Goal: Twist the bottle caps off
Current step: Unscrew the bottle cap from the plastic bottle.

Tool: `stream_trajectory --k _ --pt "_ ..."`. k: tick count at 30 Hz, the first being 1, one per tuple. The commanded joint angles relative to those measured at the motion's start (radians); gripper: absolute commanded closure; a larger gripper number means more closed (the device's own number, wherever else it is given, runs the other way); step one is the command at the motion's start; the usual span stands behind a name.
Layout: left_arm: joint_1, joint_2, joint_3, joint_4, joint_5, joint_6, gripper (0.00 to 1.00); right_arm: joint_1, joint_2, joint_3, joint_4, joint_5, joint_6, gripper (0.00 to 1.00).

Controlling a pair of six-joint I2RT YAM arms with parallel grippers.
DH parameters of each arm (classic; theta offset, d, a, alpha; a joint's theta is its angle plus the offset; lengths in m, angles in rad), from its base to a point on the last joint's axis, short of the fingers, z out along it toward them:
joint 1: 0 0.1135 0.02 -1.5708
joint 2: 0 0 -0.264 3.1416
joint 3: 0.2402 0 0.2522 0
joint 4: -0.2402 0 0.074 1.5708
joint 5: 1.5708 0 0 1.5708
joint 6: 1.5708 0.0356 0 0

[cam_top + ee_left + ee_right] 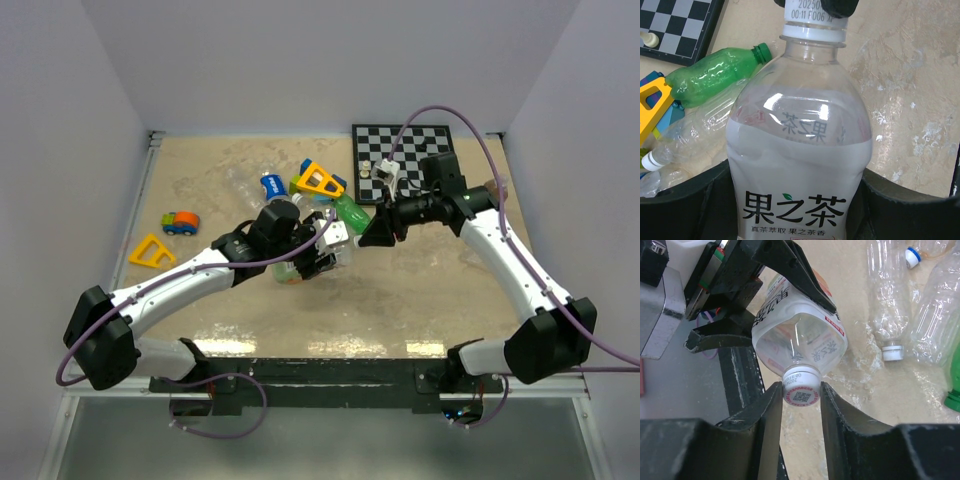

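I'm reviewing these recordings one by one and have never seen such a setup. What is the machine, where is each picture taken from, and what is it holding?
These are two robot arms bolted at the near edge of a table, each ending in a two-finger gripper. One picture looks down from above and behind the arms. The other two come from a camera on each wrist.

The left gripper holds a clear labelled drink bottle by its body, with the cap end pointing toward the other arm. The right gripper pinches that bottle's white cap between its fingers.

On the table lie a green bottle, empty clear bottles, a chessboard, a toy car and a yellow triangular frame.
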Motion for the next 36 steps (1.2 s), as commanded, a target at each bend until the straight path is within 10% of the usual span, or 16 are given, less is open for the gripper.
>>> stream_trajectory --k 1,11,18,25,36 --pt "-0.005 -0.034 0.015 0.035 -0.005 -0.012 0.94 0.006 0.008 -0.005 -0.020 -0.020 -0.024 0.65" --pt "-0.005 -0.034 0.015 0.035 -0.002 -0.012 0.94 0.010 0.011 0.001 -0.026 -0.012 -0.036 0.52" --pt "-0.005 -0.042 0.016 0.033 0.006 -0.012 0.94 0.016 0.022 0.021 -0.084 -0.044 -0.133 0.84" --pt "-0.005 -0.053 0.012 0.024 0.075 0.008 0.95 0.039 0.108 0.157 -0.428 -0.072 -0.694 1.00" --pt "-0.003 -0.068 0.006 0.015 0.130 0.020 0.95 0.061 -0.145 0.049 -0.258 0.126 -1.437 1.00"
